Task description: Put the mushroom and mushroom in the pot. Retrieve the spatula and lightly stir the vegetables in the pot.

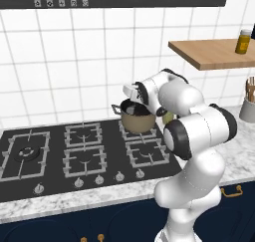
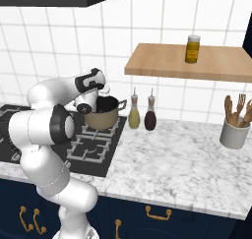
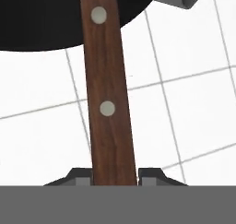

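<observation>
**Spatula held over the pot, rear right burner**

I am pinching the spatula (image 3: 108,94) by its brown wooden handle; in the hand view the handle is running up from between my two dark fingertips (image 3: 150,174), one on each side and both pressed against the wood. Two pale rivets are showing along the handle. Its far end is reaching into the dark round mouth of the pot (image 3: 41,20), at the top of that view, with white wall tile behind.

From the left base view, the pot (image 1: 137,120) is sitting on the rear right burner of the black stove (image 1: 74,154), tan body, dark rim, grey side handle toward the left. My gripper (image 1: 133,94) is hanging just above its rim, at the back edge. The blade end and the pot's contents I cannot make out.

From the right base view, the pot (image 2: 103,114) is standing at the stove's right edge. Near it on the marble counter (image 2: 177,154) are standing two bottles, one yellow (image 2: 134,116) and one dark (image 2: 150,117).
</observation>
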Tool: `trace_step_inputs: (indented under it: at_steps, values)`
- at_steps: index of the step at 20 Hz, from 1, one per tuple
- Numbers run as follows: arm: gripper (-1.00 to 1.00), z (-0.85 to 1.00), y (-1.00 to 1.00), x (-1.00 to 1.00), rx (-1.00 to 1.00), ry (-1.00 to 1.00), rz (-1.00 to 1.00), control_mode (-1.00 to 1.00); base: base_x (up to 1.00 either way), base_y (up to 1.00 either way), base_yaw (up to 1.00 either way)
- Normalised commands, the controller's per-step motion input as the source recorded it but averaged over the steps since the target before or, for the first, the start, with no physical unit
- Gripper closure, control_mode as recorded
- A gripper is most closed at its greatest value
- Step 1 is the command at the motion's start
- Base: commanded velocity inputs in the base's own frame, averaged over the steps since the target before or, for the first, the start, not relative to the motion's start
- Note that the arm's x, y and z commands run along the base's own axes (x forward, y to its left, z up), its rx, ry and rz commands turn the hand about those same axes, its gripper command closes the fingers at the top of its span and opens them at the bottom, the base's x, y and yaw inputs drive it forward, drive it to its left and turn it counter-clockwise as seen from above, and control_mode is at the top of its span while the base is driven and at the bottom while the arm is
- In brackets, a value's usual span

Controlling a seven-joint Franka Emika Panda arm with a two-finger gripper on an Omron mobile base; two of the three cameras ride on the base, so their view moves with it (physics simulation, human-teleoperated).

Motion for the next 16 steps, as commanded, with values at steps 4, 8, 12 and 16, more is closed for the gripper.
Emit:
trace_step_inputs:
  at_steps: [4, 8, 12, 16]
  values:
    - [1.0, 0.33, 0.03, 0.0, 0.17, -0.22, 0.06, -1.0, 0.0, 0.0, 0.0]
    - [1.0, 0.12, -0.12, 0.0, -0.04, -0.25, 0.0, -1.0, 0.0, 0.0, 0.0]
    - [1.0, -0.27, -0.12, 0.0, -0.22, -0.11, -0.03, -1.0, 0.0, 0.0, 0.0]
    - [1.0, -0.69, 0.0, 0.0, -0.18, 0.03, -0.06, -1.0, 0.0, 0.0, 0.0]
